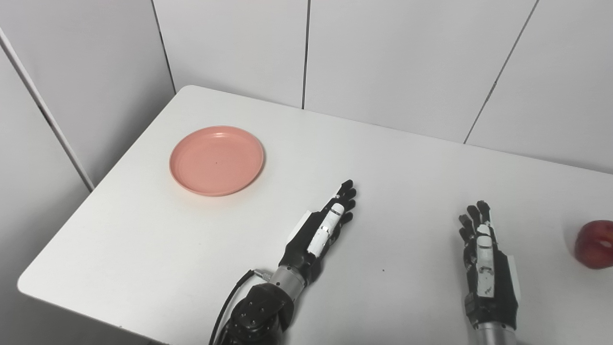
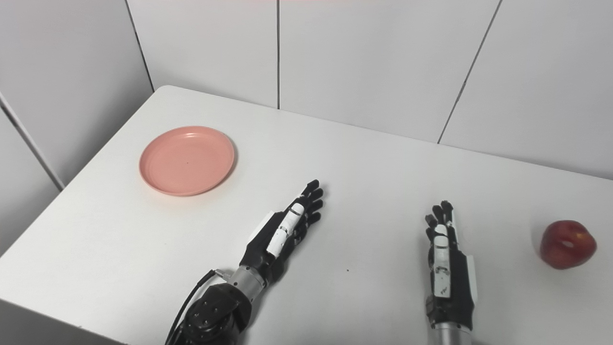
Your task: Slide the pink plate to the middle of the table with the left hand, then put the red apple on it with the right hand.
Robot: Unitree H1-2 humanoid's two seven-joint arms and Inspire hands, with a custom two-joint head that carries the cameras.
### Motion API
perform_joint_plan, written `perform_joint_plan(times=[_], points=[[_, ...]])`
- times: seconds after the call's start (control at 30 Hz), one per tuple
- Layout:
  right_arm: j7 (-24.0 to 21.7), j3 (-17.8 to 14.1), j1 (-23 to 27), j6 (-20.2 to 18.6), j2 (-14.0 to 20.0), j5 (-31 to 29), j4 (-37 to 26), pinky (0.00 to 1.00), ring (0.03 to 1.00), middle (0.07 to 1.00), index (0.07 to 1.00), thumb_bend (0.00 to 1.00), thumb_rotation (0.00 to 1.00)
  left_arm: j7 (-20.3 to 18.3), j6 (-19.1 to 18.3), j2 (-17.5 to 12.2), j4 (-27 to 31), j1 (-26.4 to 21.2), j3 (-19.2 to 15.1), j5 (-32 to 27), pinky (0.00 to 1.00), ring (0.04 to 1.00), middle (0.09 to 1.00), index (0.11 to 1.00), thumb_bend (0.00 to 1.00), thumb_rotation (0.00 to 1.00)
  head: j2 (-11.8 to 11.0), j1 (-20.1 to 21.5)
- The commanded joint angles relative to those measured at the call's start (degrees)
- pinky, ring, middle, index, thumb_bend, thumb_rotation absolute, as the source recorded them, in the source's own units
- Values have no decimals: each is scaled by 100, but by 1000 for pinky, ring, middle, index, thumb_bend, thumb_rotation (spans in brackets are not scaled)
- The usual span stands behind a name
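White table (image 2: 364, 158), white panel walls (image 2: 373, 57) behind. Pink plate (image 2: 187, 160) sits flat at about 10 o'clock from table centre, near the far-left corner, nothing on it, nothing touching it. Red apple (image 2: 568, 244) rests on the table at about 3 o'clock, close to the right edge; in the left eye view it is partly cut by the picture border.

Left hand (image 2: 282, 235) is low over the table near the front middle, fingers (image 2: 310, 199) stretched out straight and close together, pointing toward 1 o'clock. It grips nothing, palm turned sideways, thumb along the side. The plate lies at about 10 o'clock from it, well apart. Black cable (image 2: 189, 302) loops out by the left wrist.

Right hand (image 2: 448, 258) is at about 4 o'clock from table centre, fingers extended toward 12 o'clock, slightly curled at the tips, nothing in its grasp. The apple is at 3 o'clock from it, apart, clear gap of bare table between them. Cannot tell if either hand touches the tabletop or hovers just above it.

Both hands are well apart from each other, left one angled, right one nearly straight. Small dark speck (image 2: 348, 270) on the table between them.
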State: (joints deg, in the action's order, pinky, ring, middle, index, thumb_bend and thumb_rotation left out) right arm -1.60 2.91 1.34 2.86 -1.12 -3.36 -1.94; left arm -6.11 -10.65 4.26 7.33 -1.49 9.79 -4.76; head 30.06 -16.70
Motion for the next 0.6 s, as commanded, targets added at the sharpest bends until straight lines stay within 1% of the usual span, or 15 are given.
perform_joint_plan(times=[0.0, 0.1, 0.13, 0.27, 0.4, 0.57], points=[[-87, -39, -86, 316, 33, -54, 311, 1000, 961, 973, 990, 184, 1000, -53, -24, 0, 267, -215, -19, -38, 1000, 991, 1000, 993, 372, 1000, -6, 3], [-103, -37, -74, 363, 46, -68, 370, 1000, 968, 978, 996, 175, 1000, -49, -134, -36, 426, -287, -57, -19, 1000, 982, 991, 980, 385, 1000, -12, -9], [-106, -36, -72, 371, 49, -70, 371, 1000, 969, 978, 995, 172, 1000, -68, -196, -69, 504, -321, -65, -13, 1000, 982, 991, 979, 407, 1000, -16, -21], [-112, -37, -69, 462, 63, -69, 409, 1000, 967, 976, 992, 167, 1000, -115, -454, -179, 777, -453, -89, -44, 1000, 982, 988, 974, 436, 1000, -30, -92], [-123, -48, -70, 515, 84, -84, 446, 1000, 968, 977, 992, 178, 1000, -143, -531, -236, 898, -579, -134, -56, 1000, 975, 983, 963, 433, 1000, -32, -144], [-124, -70, -70, 504, 87, -124, 441, 1000, 965, 974, 989, 178, 1000, -118, -780, -293, 1154, -836, -249, -21, 975, 959, 972, 951, 426, 1000, -45, -187]])
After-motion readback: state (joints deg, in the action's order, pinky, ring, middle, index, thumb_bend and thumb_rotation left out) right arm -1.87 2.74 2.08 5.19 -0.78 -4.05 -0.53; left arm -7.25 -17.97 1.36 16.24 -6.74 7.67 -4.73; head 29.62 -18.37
